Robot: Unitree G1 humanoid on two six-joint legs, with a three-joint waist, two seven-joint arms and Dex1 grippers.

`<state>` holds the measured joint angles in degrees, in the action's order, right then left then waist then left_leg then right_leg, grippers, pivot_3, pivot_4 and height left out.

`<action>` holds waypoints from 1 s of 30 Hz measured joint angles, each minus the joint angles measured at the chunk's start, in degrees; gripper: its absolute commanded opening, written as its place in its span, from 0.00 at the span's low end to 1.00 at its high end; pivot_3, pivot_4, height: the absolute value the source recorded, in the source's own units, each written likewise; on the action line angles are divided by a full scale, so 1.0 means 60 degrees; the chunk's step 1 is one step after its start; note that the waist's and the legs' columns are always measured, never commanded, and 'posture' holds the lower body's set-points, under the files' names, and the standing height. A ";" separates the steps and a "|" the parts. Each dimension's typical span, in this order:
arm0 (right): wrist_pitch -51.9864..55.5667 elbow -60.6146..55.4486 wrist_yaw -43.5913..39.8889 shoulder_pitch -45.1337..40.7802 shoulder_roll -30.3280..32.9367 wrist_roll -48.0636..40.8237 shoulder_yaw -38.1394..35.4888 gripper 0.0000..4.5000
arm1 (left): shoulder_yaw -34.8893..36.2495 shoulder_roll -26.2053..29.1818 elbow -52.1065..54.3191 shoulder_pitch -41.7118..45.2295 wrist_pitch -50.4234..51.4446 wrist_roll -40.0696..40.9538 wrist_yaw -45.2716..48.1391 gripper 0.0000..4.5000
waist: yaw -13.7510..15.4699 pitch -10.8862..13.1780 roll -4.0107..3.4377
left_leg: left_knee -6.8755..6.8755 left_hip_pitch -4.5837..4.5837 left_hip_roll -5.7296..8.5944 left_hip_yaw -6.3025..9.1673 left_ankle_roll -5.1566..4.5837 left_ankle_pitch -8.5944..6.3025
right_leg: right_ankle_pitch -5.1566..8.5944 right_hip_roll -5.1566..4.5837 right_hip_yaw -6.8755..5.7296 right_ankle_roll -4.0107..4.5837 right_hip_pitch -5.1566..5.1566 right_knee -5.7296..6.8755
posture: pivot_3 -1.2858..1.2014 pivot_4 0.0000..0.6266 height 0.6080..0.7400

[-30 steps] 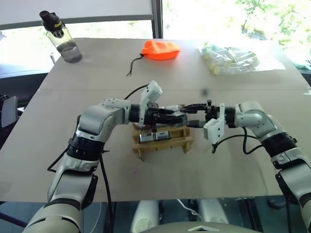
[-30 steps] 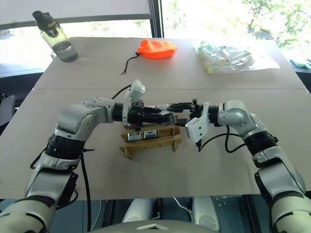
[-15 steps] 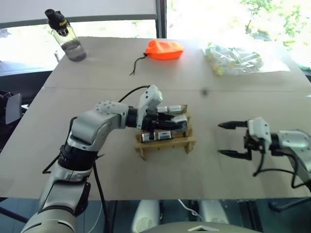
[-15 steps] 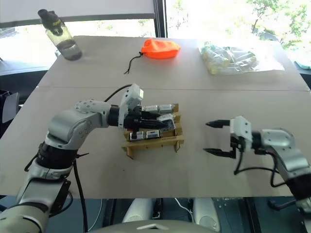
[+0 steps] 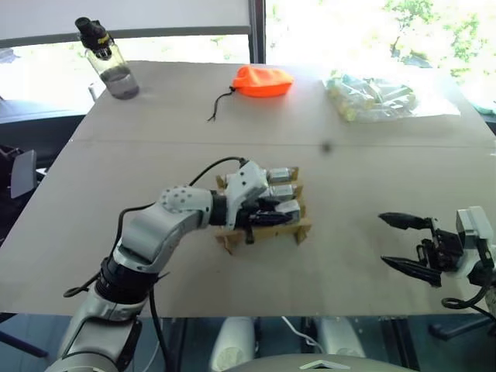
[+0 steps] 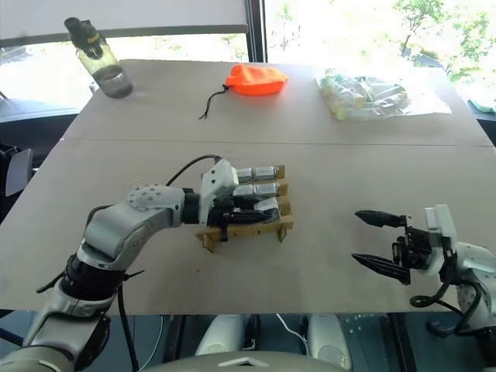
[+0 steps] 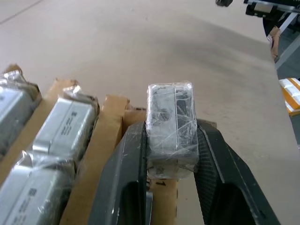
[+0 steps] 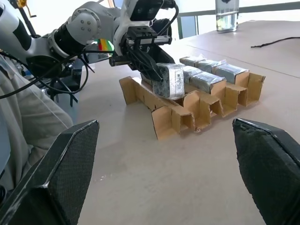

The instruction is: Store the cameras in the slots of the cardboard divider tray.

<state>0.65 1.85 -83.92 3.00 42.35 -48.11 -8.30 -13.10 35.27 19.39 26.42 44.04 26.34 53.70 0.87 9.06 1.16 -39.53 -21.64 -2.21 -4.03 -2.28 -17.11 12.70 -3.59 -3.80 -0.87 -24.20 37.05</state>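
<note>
The left gripper [image 7: 171, 154] was clamped on a camera [image 7: 171, 126] wrapped in clear film, holding it over the front row of the tray [image 5: 298, 229], at the end nearest the right arm. A second earlier both grippers had met above the tray; since then the left one had dropped and drawn back a little, keeping its hold on the camera. The right gripper [image 5: 408, 244] had let go and swung away towards 4 o'clock of the tray, well apart from it, with its fingers spread wide and nothing between them. Half a second earlier it had sat nearer the tray.

The tray sat near the middle of the table [image 5: 349, 167]. More wrapped cameras [image 5: 280, 175] filled its rows behind the held one. At 12 o'clock from the tray lay an orange pouch [image 5: 262, 80], at 1 o'clock a plastic bag [image 5: 372, 94], at 11 o'clock a bottle [image 5: 106, 58].
</note>
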 measured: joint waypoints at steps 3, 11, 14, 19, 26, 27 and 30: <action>-0.0229 0.0323 -0.0220 -0.0250 -0.0107 0.0381 -0.0037 1.00 | 0.0007 -0.0081 -0.0402 0.0056 -0.0385 -0.0113 0.0012 0.17 | -0.0002 0.0000 0.0000 | -0.0001 0.0001 0.0003 -0.0005 0.0000 0.0000 | 0.0000 -0.0001 0.0002 -0.0001 0.0000 0.0000 | 0.52 0.24 0.89; -0.0301 0.0407 -0.0284 -0.0601 -0.0356 0.0852 -0.0124 1.00 | -0.0236 -0.0221 -0.1344 0.0129 -0.1878 -0.0842 0.0585 0.17 | 0.0003 0.0000 0.0000 | 0.0000 -0.0003 0.0004 -0.0004 0.0001 0.0000 | -0.0001 -0.0001 -0.0003 0.0000 0.0000 -0.0003 | 0.52 0.24 0.89; -0.0248 0.0289 -0.0195 -0.0636 -0.0377 0.0904 -0.0208 1.00 | -0.0567 0.0070 -0.1586 0.0261 -0.2439 -0.1181 0.1230 0.17 | 0.0002 0.0000 0.0000 | 0.0000 -0.0002 0.0004 -0.0004 0.0001 0.0000 | -0.0001 0.0000 -0.0008 0.0000 0.0000 -0.0003 | 0.52 0.24 0.89; -0.0331 0.0284 -0.0163 -0.0641 -0.0581 0.1083 -0.0288 1.00 | -0.1014 0.0280 -0.1889 0.0609 -0.3163 -0.1837 0.1829 0.17 | -0.0012 -0.0001 -0.0002 | 0.0004 -0.0001 0.0003 -0.0008 0.0000 0.0000 | 0.0000 0.0005 -0.0009 0.0000 0.0000 -0.0008 | 0.52 0.24 0.89; -0.0461 0.0330 -0.0162 -0.0629 -0.0790 0.1265 -0.0303 1.00 | -0.1157 0.0198 -0.1958 0.0708 -0.3215 -0.1925 0.2163 0.74 | -0.0001 -0.0001 -0.0002 | 0.0003 -0.0002 0.0003 -0.0007 0.0000 0.0000 | -0.0001 0.0003 -0.0010 -0.0001 0.0000 -0.0008 | 0.52 0.24 0.89; -0.0499 0.0339 -0.0170 -0.0623 -0.0802 0.1270 -0.0307 1.00 | -0.1153 0.0184 -0.1962 0.0707 -0.3311 -0.1941 0.2147 0.88 | -0.0001 -0.0001 -0.0002 | 0.0002 -0.0002 0.0003 -0.0007 0.0000 0.0000 | -0.0001 0.0003 -0.0009 -0.0001 0.0000 -0.0008 | 0.52 0.24 0.89; -0.0572 0.0449 -0.0231 -0.0585 -0.0808 0.1281 -0.0329 1.00 | -0.0751 0.0061 -0.1872 0.0690 -0.3639 -0.1775 0.1990 0.97 | 0.0003 -0.0001 -0.0001 | 0.0001 -0.0005 0.0002 -0.0002 0.0000 0.0000 | -0.0001 0.0001 -0.0006 -0.0001 0.0000 -0.0008 | 0.52 0.24 0.89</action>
<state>-2.79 4.55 -85.31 -0.51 37.50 -40.43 -10.27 -17.61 35.63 8.16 30.56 22.21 15.69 65.64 0.89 9.06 1.15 -39.52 -21.67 -2.20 -4.04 -2.28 -17.11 12.69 -3.59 -3.84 -0.87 -24.20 37.00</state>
